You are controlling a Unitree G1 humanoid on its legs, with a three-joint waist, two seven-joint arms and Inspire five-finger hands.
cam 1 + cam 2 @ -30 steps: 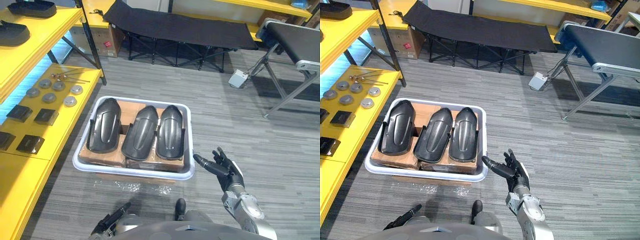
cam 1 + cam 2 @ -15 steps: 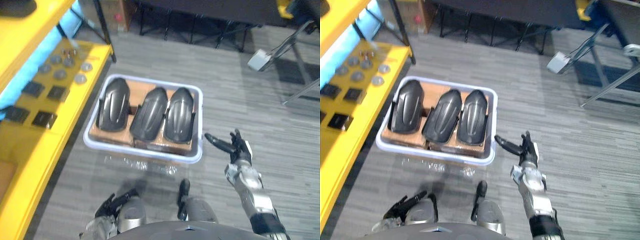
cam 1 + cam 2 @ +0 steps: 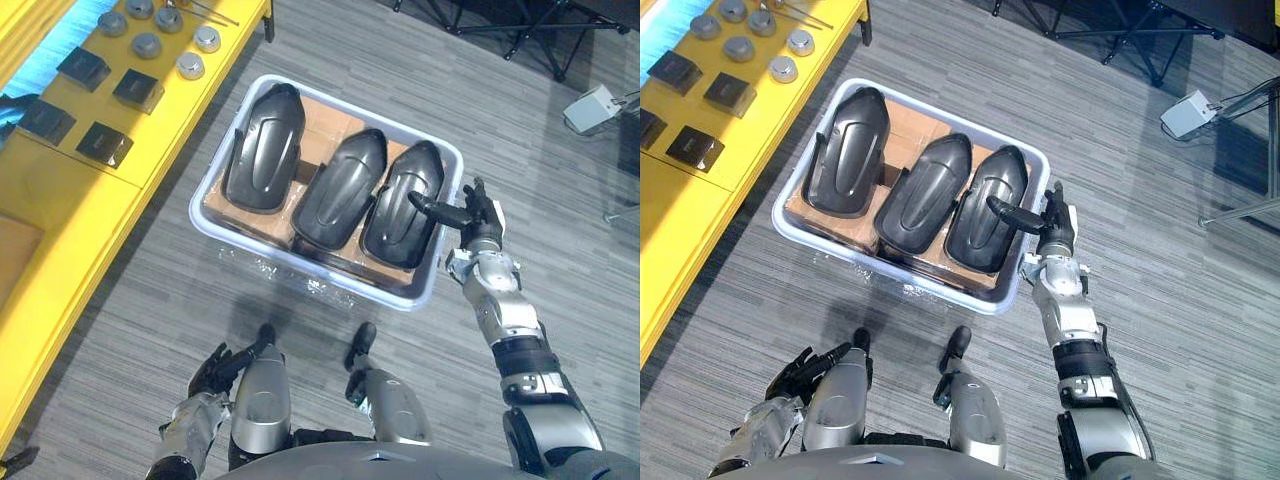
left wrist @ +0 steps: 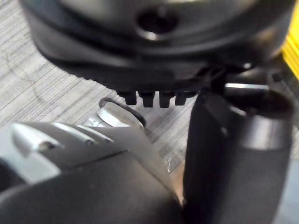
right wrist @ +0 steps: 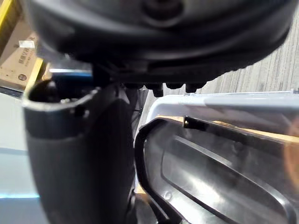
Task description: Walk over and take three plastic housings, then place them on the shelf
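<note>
Three plastic housings (image 3: 340, 190) sit side by side on cardboard (image 3: 323, 122) in the white tray (image 3: 205, 218), centre frame, none taken yet. In the last second I've stepped closer. My right hand (image 3: 478, 218) has gone from beside the tray to over its right rim, thumb out above the rightmost housing (image 3: 395, 205), fingers straight, holding nothing. Grasp comes next, I'd say. Left hand (image 3: 215, 368) hangs lower left, relaxed, empty. Yellow shelf (image 3: 60, 230) runs along the left.

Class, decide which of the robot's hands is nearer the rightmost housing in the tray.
Right. The right hand is at the right rim of the tray, its thumb over the rightmost housing. The left hand hangs low, well short of the tray's near edge.
</note>
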